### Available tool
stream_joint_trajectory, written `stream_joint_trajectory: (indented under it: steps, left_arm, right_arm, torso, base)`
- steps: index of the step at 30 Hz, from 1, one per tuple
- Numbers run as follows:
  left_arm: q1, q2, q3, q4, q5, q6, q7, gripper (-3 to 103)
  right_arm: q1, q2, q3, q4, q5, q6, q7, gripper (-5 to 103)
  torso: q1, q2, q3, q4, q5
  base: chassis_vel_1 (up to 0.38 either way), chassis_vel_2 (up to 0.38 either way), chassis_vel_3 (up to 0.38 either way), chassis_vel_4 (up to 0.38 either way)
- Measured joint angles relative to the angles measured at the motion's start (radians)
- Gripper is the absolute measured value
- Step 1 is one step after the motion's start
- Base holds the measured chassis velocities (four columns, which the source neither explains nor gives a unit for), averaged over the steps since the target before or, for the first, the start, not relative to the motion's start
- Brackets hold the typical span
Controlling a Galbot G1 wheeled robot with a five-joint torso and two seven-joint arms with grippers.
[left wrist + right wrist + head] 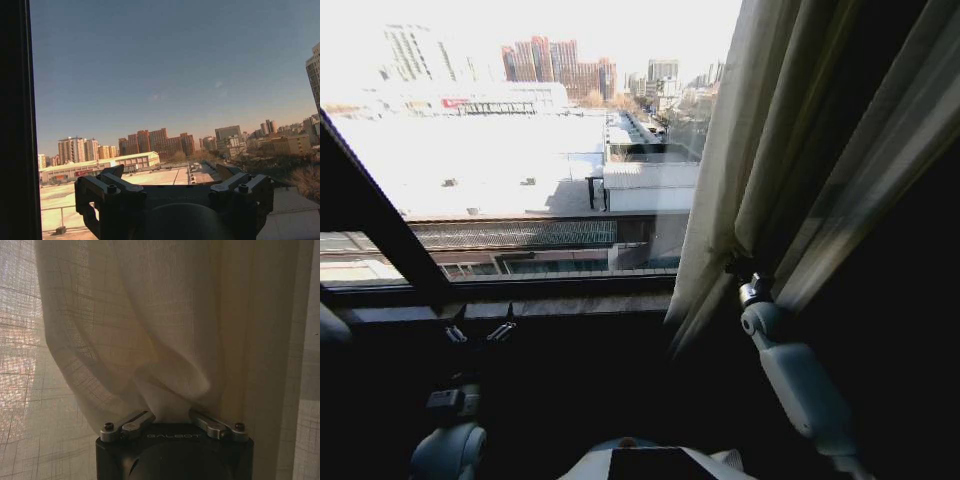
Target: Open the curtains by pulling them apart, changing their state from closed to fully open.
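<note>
- The curtains (790,150) hang gathered at the right side of the window (520,150). They are sheer, cream, and deeply pleated.
- The curtain edge runs diagonally from the top centre of the head view down to the sill (500,305). The glass to its left is uncovered.
- The right end effector (748,278) is raised into the lower part of the curtains, at the fold nearest the glass.
- In the right wrist view, the curtains (165,340) bunch between the two fingers (131,423) of the right end effector (172,412). The fabric is drawn in to a narrow neck there and billows out beyond it.
- The right end effector is closed on the curtains, with the fingers set narrow around the pinched fold.
- The right arm (800,385) slopes up from the lower right of the head view to the curtains.
- The left end effector (480,333) sits low on the left, just below the sill and well apart from the curtains.
- In the left wrist view, the left end effector (172,182) points out through the bare glass. Its fingers (107,187) stand wide apart with nothing between them.
- A dark frame bar (380,220) crosses the left part of the window diagonally.
- Beyond the glass lie a flat roof (470,160) and distant towers (560,65).
</note>
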Motion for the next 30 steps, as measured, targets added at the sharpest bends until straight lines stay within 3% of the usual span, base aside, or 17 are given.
stream_joint_trajectory:
  steps: [15,20,30]
  left_arm:
    - [0.016,0.003,-0.024,0.011,-0.036,-0.036,-0.007,100]
    - [0.007,0.006,-0.019,0.030,-0.039,-0.040,-0.008,100]
    - [-0.013,0.017,-0.008,0.050,-0.038,-0.036,-0.007,100]
  right_arm:
    - [0.156,-0.109,0.100,-0.222,-0.043,-0.022,0.021,0]
    - [0.109,-0.109,0.100,-0.155,-0.013,-0.026,-0.002,0]
    - [-0.029,-0.024,0.044,0.067,-0.010,-0.058,-0.044,0]
  torso:
    - [0.000,0.000,0.000,-0.0004,-0.0004]
    - [0.000,0.000,0.000,-0.0001,-0.0005]
    - [0.000,0.000,0.000,-0.0001,-0.0005]
  base:
    - [0.000,0.000,0.000,0.000]
    - [0.000,0.000,0.000,0.000]
    - [0.000,0.000,0.000,0.000]
